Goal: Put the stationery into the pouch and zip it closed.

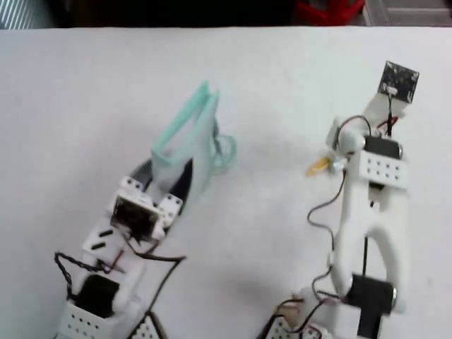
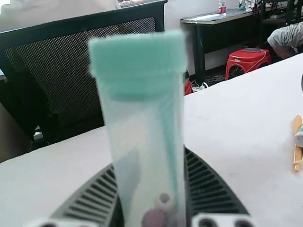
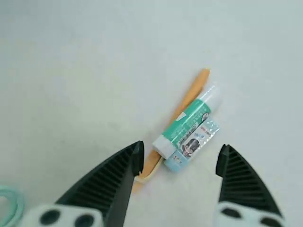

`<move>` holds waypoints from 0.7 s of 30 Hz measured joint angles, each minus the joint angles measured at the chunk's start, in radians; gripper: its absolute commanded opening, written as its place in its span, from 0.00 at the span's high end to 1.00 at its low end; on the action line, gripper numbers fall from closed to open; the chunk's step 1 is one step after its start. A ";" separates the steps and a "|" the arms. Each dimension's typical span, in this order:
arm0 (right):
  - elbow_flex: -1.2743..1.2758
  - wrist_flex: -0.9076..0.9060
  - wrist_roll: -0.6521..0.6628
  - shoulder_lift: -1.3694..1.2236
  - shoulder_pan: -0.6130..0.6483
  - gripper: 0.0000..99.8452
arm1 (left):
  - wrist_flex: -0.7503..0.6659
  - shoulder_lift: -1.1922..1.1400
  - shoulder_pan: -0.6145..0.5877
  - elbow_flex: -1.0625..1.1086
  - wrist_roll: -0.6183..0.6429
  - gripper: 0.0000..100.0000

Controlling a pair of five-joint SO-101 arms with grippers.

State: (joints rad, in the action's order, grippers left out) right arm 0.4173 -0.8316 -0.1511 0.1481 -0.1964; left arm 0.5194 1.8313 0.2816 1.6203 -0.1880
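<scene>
A clear pouch (image 1: 187, 145) with a teal zip edge (image 2: 137, 52) stands upright on the table, and my left gripper (image 1: 164, 185) (image 2: 149, 194) is shut on its lower end. Something small and pink shows inside the pouch. To the right lie the stationery: an orange pen (image 3: 189, 99) (image 1: 316, 167), a green-and-white glue stick (image 3: 187, 124) and a small blue eraser (image 3: 193, 145), side by side and touching. My right gripper (image 3: 181, 146) (image 1: 333, 154) hangs open just above them, one finger on either side of the group. The pen (image 2: 297, 144) also shows beyond the pouch in the left wrist view.
The pouch's teal loop (image 1: 226, 152) (image 3: 8, 204) lies on the white table (image 1: 268, 92) between the pouch and the stationery. A black mesh chair (image 2: 71, 61) stands beyond the far table edge. A red stool (image 2: 246, 59) sits on the floor.
</scene>
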 measured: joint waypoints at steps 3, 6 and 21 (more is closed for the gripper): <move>-0.049 0.000 -0.095 -0.129 0.000 0.76 | 0.015 0.000 0.000 0.000 -0.034 0.85; -0.074 0.000 -0.187 -0.199 0.000 0.77 | 0.018 0.000 0.000 0.000 -0.046 0.85; -0.264 -0.020 -0.235 -0.430 0.000 0.77 | 0.018 0.000 0.000 0.000 -0.052 0.85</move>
State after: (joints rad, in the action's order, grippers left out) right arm 0.1534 -0.8516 -0.3859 -0.2816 -0.1964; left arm 0.5378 1.8313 0.2816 1.6203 -0.2401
